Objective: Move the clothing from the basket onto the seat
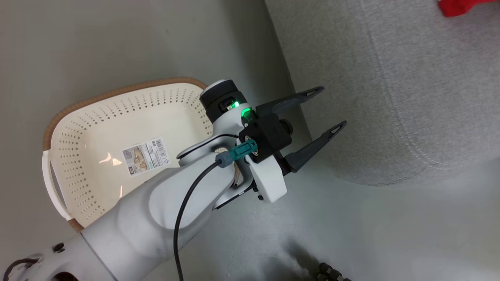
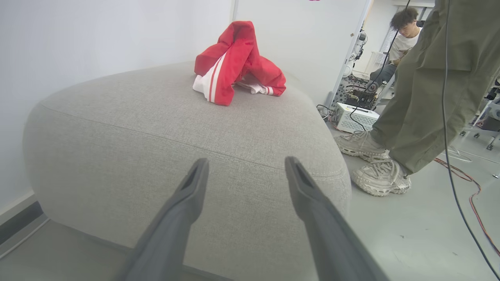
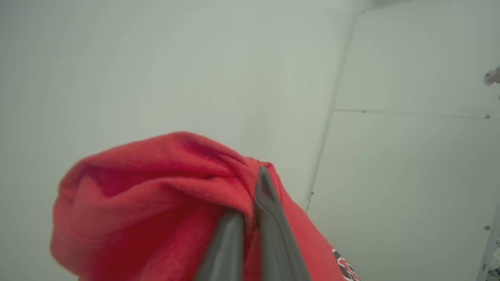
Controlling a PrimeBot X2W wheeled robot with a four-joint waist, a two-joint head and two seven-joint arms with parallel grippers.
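Note:
The cream perforated basket [image 1: 78,128] stands on the floor at the left, its inside showing just a barcode sticker. My left gripper [image 1: 333,107] hangs open between the basket and the grey seat [image 1: 390,97], nothing between its fingers. In the left wrist view those fingers [image 2: 195,187] point at the seat's front [image 2: 156,128], and red clothing [image 2: 238,62] with white stripes lies heaped on top. A red scrap of clothing [image 1: 461,6] shows at the head view's top right. My right gripper [image 3: 254,191] is shut on a fold of red clothing [image 3: 156,195], held up before a pale wall.
A person in olive trousers and pale sneakers [image 2: 375,164] stands on the floor just right of the seat. Another person [image 2: 402,35] sits further back beside a white box [image 2: 355,117] and cables [image 2: 468,183]. A white wall backs the seat.

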